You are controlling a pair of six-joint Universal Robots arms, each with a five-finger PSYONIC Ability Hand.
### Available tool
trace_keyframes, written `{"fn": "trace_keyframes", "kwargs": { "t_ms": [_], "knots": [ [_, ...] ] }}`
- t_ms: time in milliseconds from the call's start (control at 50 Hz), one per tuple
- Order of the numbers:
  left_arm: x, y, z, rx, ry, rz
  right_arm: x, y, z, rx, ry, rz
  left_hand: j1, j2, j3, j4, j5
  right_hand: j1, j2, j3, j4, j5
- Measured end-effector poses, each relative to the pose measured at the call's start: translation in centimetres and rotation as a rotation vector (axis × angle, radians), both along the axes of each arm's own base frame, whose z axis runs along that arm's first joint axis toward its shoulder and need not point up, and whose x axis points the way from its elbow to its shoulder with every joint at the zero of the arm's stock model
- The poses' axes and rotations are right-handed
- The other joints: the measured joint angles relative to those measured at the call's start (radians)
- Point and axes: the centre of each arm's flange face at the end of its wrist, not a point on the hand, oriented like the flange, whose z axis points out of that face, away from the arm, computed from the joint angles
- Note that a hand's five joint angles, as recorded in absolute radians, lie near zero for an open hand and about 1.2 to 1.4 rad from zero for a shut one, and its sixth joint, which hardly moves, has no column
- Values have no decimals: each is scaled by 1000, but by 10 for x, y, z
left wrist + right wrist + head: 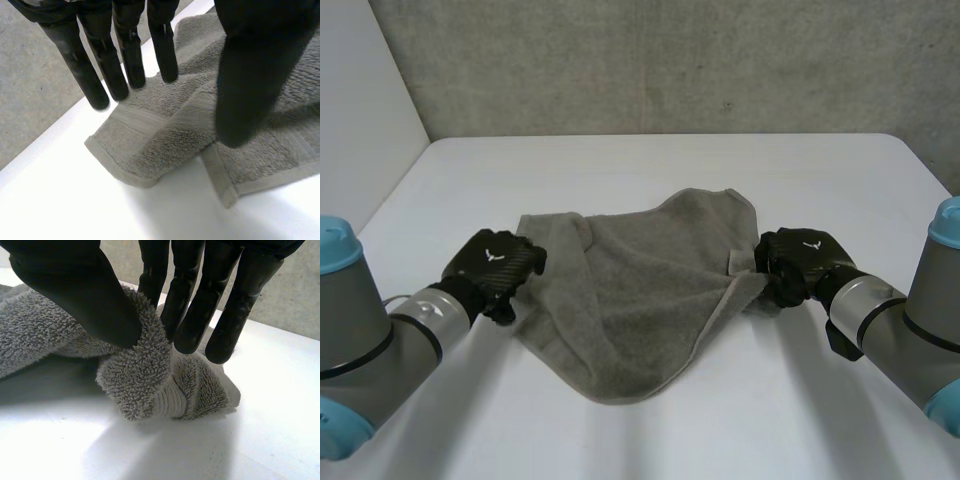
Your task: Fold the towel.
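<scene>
Evidently little is finished: on the white table (650,160) the grey towel (640,290) lies at the middle, rumpled into an uneven wedge with one layer lapped over another, and no clean fold looks made. The right hand (800,262) pinches the towel's bunched right edge between thumb and fingers. The left hand (495,265), fingers straight, is spread over the left corner and grips nothing.

White table (650,160), rough grey concrete wall (670,60) behind it, plain white panel (360,90) at the left side
</scene>
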Motion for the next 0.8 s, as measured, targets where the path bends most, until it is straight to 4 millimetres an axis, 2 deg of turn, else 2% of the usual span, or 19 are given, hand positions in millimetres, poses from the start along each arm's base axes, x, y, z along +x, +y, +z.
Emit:
{"fn": "trace_keyframes", "kwargs": {
  "t_ms": [20, 80, 200, 320, 440, 580, 800],
  "knots": [
    [2, 3, 0, 10, -4, 2, 0, 0, 0, 0, 0, 1, -115, -151, -149, -146, -152, 0, 0, 0, 0, 0],
    [6, 8, -9, 44, -17, 9, 1, 1, 0, 1, 0, 4, -166, -203, -205, -204, -209, 0, 0, 0, 0, 0],
    [18, 8, -30, 118, -33, 36, 2, 3, -1, 5, -1, 16, -166, -203, -205, -204, -209, 0, 0, 0, 0, 0],
    [20, 6, -45, 162, -32, 30, 3, 5, -2, 10, -1, 25, -151, -186, -191, -186, -189, 0, 0, 0, 0, 1],
    [18, 1, -51, 155, -27, 20, 4, 6, -4, 14, 1, 28, -56, -96, -100, -95, -100, 0, 0, 0, 0, 1],
    [13, -6, -52, 132, -19, 2, 4, 6, -5, 14, 1, 27, -42, -75, -79, -74, -79, 0, 0, 0, 0, 2],
    [1, -6, -55, 131, -12, -52, 4, 6, -6, 10, 7, 30, -41, -73, -76, -73, -78, 0, 0, 0, 0, 2]
  ]
}}
